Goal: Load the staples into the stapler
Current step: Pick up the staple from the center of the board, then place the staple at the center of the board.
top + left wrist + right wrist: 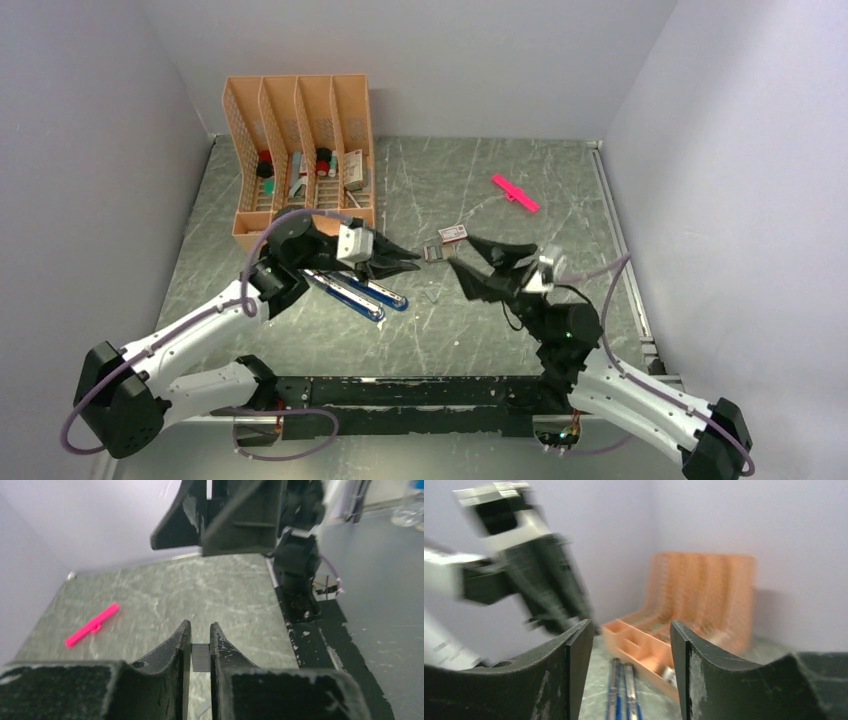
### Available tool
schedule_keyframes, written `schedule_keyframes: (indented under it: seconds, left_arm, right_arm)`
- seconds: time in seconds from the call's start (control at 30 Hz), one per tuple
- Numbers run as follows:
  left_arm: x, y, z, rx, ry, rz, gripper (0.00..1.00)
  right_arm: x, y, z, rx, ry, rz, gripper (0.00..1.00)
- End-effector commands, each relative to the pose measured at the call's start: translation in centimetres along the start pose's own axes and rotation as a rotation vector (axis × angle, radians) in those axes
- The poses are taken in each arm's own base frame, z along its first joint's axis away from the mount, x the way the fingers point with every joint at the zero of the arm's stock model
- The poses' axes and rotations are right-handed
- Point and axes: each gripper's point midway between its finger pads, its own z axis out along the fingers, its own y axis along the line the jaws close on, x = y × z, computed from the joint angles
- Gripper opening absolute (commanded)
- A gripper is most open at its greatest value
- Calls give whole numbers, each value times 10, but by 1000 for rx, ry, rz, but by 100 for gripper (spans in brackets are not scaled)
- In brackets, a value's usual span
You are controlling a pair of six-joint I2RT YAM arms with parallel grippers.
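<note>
Left gripper [200, 636] is clamping a short silvery-grey ridged strip of staples [201, 657] between jaws drawn almost together, at lower centre of the left wrist view; right gripper [629, 630] is standing part open and gripping nothing; the long blue stapler [345, 293], swung open, is lying on the dark marbled table [440, 190] left of centre in the overhead view, beneath the left gripper; a small flat pink-and-white cardboard box [452, 233] is lying just above the grippers' tips.
</note>
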Motion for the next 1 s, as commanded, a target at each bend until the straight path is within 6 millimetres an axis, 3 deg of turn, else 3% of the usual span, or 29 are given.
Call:
schedule_keyframes:
  seconds: [0.0,0.1,0.17,0.3,0.4,0.63,0.83,0.97]
  left_arm:
    - [65,16,-13,-110,319,-26,7]
    - [102,16,-12,-132,481,-61,7]
    - [125,11,-7,-115,568,-88,7]
    - [155,-7,0,-44,658,-119,7]
    - [169,-30,-1,49,729,-107,7]
    - [192,-83,-28,230,879,-124,7]
    - [229,-87,-67,187,1103,-165,8]
    - [237,-90,-74,190,1134,-162,8]
  right_arm:
    - [41,-107,-35,679,265,14,64]
    - [61,-144,-67,984,427,-25,69]
    - [75,-159,-80,1092,528,-19,73]
    - [104,-177,-90,1042,616,192,74]
    - [113,-192,-107,1056,625,291,74]
    - [121,-191,-109,1009,669,287,75]
    - [128,-188,-108,970,683,295,75]
    - [135,-186,-108,955,708,312,75]
